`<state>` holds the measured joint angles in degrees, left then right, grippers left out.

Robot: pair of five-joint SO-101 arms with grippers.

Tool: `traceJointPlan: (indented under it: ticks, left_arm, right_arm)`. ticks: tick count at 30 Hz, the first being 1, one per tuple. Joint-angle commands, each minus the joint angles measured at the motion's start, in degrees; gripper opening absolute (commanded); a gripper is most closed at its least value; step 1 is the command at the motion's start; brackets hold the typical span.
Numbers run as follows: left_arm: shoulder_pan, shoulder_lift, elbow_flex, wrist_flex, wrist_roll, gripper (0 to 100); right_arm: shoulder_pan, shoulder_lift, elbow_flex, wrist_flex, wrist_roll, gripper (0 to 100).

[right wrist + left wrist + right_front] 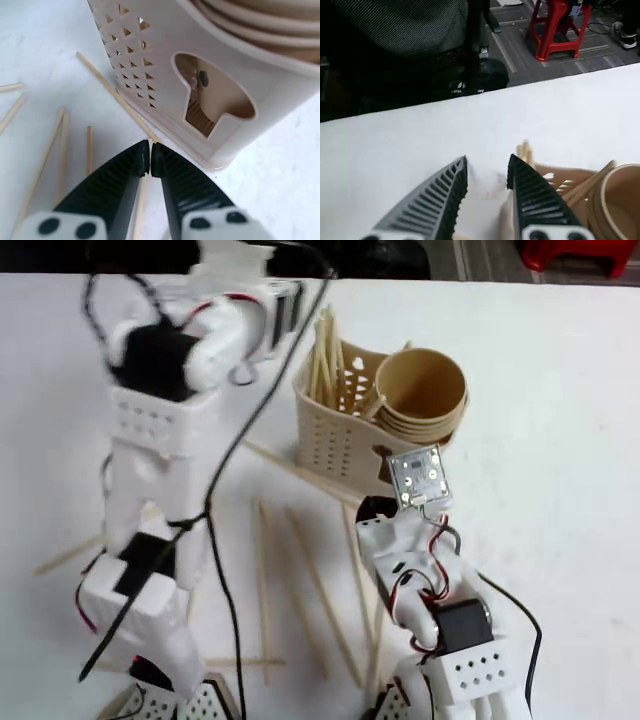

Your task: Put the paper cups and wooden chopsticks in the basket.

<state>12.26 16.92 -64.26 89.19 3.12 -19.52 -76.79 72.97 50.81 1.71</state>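
Note:
The beige basket point(340, 440) stands at the table's middle back, with stacked paper cups point(425, 390) and a bundle of wooden chopsticks point(325, 355) inside. Several loose chopsticks point(262, 580) lie on the table in front of it. My left gripper point(488, 164) hangs open and empty above the table beside the basket point(560, 182), close to the chopstick tips point(525, 150). My right gripper point(150, 152) sits low at the basket's front corner point(220, 145). It is shut on the end of a chopstick point(112, 90) that lies along the basket's base.
The table's far edge point(470, 97) lies just beyond the left gripper, with dark floor and a red stool point(555, 25) behind. A black cable point(225, 460) hangs across the left arm. White table stretches right of the basket.

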Motion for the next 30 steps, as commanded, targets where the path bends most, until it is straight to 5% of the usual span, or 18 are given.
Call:
traceJointPlan:
  ticks: [1, 9, 17, 30]
  left_arm:
    - [-6.5, -4.8, -2.1, 9.1, -4.0, 15]
    - [-19.6, -2.6, 10.2, 13.1, -21.9, 15]
    - [-22.2, -2.7, 36.0, 9.6, -44.7, 15]
    - [-21.8, -2.6, 67.8, -14.5, -52.9, 15]
  right_arm:
    - [0.7, -0.8, -0.5, 0.0, 0.7, 1.8]
    - [0.7, -0.8, -0.5, 0.0, 0.7, 1.8]
    - [0.7, -0.8, -0.5, 0.0, 0.7, 1.8]
    - [0.7, -0.8, -0.5, 0.0, 0.7, 1.8]
